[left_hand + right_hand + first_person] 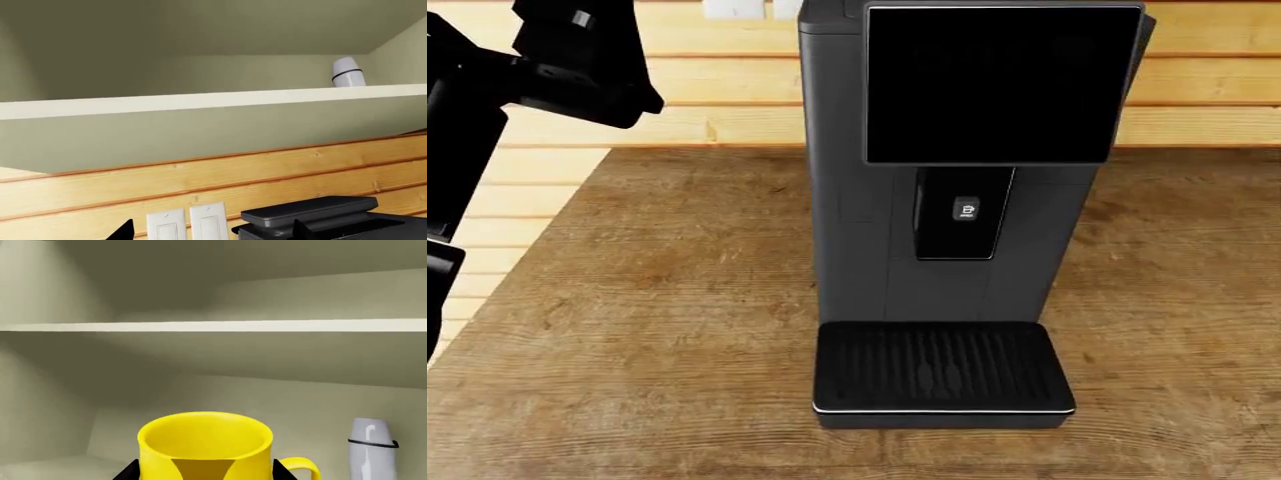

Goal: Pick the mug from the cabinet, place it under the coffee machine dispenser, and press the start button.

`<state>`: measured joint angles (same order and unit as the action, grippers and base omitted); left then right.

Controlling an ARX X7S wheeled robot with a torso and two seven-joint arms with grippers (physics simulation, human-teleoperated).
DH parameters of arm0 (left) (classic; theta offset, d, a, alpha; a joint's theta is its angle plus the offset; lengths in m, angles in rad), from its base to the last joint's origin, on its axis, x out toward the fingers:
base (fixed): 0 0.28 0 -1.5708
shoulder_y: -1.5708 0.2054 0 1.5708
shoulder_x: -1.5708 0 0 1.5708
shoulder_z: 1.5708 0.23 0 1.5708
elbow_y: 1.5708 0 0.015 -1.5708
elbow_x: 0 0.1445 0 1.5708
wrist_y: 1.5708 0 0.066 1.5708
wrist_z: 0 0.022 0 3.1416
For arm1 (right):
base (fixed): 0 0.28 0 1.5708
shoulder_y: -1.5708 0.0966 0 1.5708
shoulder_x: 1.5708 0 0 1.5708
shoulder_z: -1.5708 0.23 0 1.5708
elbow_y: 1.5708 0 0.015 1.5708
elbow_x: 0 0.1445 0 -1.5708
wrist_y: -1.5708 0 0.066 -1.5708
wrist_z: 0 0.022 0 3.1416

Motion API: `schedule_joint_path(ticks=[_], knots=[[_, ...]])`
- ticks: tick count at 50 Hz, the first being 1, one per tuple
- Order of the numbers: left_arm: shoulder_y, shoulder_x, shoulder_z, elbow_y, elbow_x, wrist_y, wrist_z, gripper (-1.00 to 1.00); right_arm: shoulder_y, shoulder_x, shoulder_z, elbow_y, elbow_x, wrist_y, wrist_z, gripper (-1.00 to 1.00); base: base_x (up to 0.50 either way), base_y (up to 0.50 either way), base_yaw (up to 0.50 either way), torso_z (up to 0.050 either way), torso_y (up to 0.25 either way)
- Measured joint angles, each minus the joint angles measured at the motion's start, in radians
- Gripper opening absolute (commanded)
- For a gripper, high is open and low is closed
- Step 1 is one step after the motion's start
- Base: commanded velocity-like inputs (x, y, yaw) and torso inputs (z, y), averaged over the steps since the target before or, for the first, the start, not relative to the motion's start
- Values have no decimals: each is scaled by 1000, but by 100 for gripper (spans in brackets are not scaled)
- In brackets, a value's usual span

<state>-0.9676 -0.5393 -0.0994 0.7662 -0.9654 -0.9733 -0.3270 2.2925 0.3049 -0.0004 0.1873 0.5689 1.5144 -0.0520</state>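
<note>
In the right wrist view the yellow mug (205,442) stands on the cabinet's lower shelf, its loop handle (300,467) turned to one side. My right gripper (205,472) has a black fingertip against each side of the mug and is shut on it. My left gripper (213,232) is open and empty, held high before the wooden wall, above the coffee machine's top (313,212). In the head view the coffee machine dispenser (964,212) hangs over the bare drip tray (941,368). I can make out a start button on the glossy black panel (1001,85).
A white bottle with a black band (371,447) stands beside the mug, and also shows in the left wrist view (347,72). A cabinet shelf (213,326) runs above the mug. Two white wall switches (190,222) sit beside the machine. My left arm (561,60) rises at the wooden counter's (627,300) left.
</note>
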Motion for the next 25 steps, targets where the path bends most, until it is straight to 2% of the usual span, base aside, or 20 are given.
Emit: schedule_joint_path(ticks=[6,13,25], knots=[[-1,-3,-1,3,-6,-3,-6,100,-16,84,-15,-31,412,22,277,-100,0,0,0,0,0],[-4,-6,1,5,-11,-5,-12,100,-48,160,-33,-63,810,23,551,-100,0,0,0,0,0],[-6,-11,3,12,-22,-9,-22,100,-134,270,-88,-148,1304,-43,883,-100,0,0,0,0,0]])
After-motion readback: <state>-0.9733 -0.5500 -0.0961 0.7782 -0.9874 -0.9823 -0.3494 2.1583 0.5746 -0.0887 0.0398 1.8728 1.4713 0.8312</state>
